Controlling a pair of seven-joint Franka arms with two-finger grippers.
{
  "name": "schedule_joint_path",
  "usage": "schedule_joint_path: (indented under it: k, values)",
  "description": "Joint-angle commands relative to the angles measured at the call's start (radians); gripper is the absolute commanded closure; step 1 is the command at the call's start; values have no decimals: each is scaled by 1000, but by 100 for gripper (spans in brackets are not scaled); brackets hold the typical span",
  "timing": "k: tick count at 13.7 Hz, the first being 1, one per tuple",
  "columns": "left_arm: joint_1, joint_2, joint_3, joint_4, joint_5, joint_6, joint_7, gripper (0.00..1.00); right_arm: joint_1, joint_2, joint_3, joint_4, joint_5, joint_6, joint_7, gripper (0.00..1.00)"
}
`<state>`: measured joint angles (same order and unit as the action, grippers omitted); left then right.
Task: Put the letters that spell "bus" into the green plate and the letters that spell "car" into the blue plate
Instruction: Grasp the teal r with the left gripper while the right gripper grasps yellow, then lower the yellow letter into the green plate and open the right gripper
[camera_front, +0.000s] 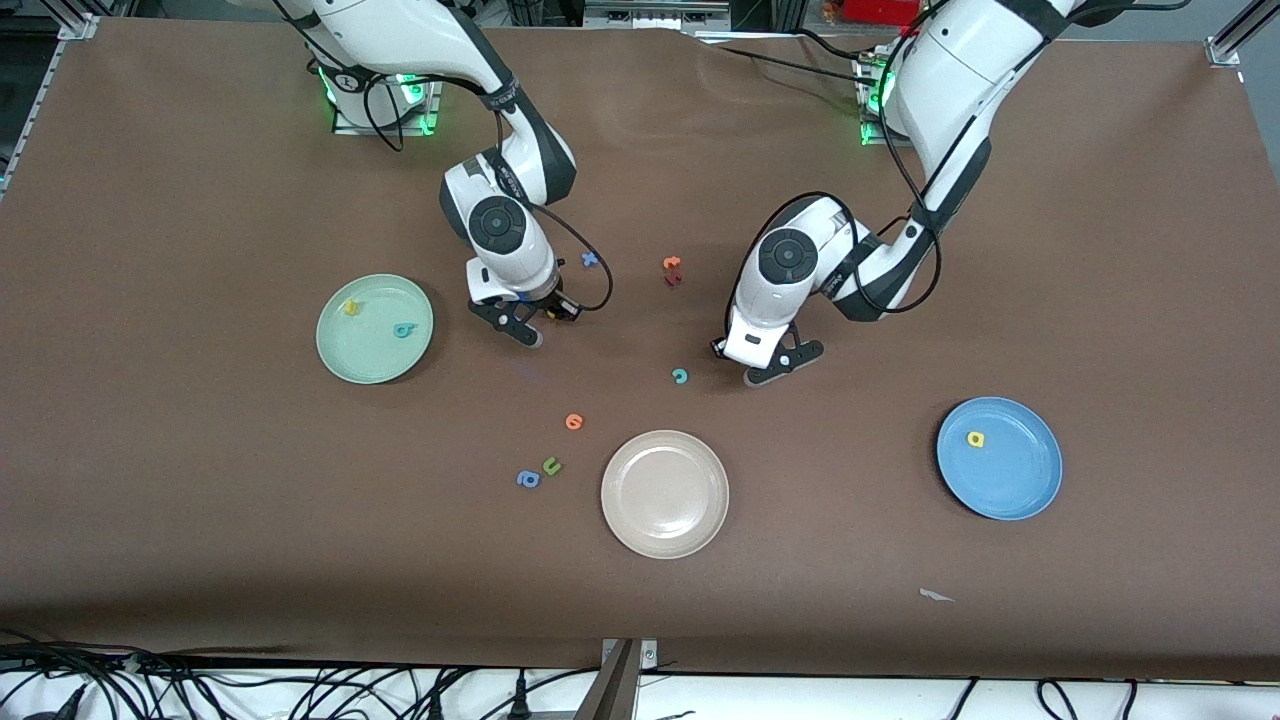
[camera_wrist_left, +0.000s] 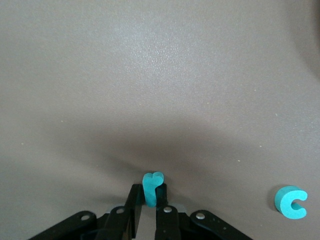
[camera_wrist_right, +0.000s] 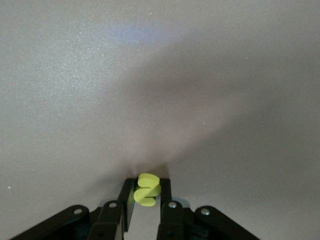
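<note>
My left gripper (camera_wrist_left: 150, 194) is shut on a teal r (camera_wrist_left: 152, 185), low over the tabletop, and shows in the front view (camera_front: 762, 374) near the table's middle. A teal c (camera_wrist_left: 290, 202) lies on the table beside it (camera_front: 680, 376). My right gripper (camera_wrist_right: 147, 194) is shut on a yellow s (camera_wrist_right: 148, 189), low over the table beside the green plate (camera_front: 372, 356); in the front view it is here (camera_front: 530, 333). That plate holds a yellow u (camera_front: 351, 307) and a teal b (camera_front: 404, 330). The blue plate (camera_front: 1012, 482), toward the left arm's end, holds a yellow a (camera_front: 976, 438).
A beige-white plate (camera_front: 665, 500) sits nearer the front camera than the teal c. An orange round letter (camera_front: 574, 421), a green u (camera_front: 551, 465) and a blue a (camera_front: 528, 479) lie beside it. Between the arms lie a blue letter (camera_front: 590, 259), an orange one (camera_front: 672, 264) and a dark red one (camera_front: 673, 280).
</note>
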<state>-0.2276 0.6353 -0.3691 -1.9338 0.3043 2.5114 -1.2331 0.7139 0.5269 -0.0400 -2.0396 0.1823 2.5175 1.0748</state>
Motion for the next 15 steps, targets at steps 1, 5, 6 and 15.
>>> schedule_joint_path:
  k: [1, 5, 6, 15]
  values:
    - [1, 14, 6, 7, 44, 12, -16, 86, 9, -8, -8, 2, 3, -3, -18, 85]
    - [2, 7, 7, 21, 44, 1, -14, 94, 2, -79, -85, 16, -1, -167, -187, 85]
    - [4, 4, 9, 25, 44, -2, -13, 95, 2, -103, -118, 16, 0, -215, -272, 85]
    - [220, -37, 1, 121, 30, -143, 330, 97, -4, -171, -463, -89, 13, -344, -1050, 84]
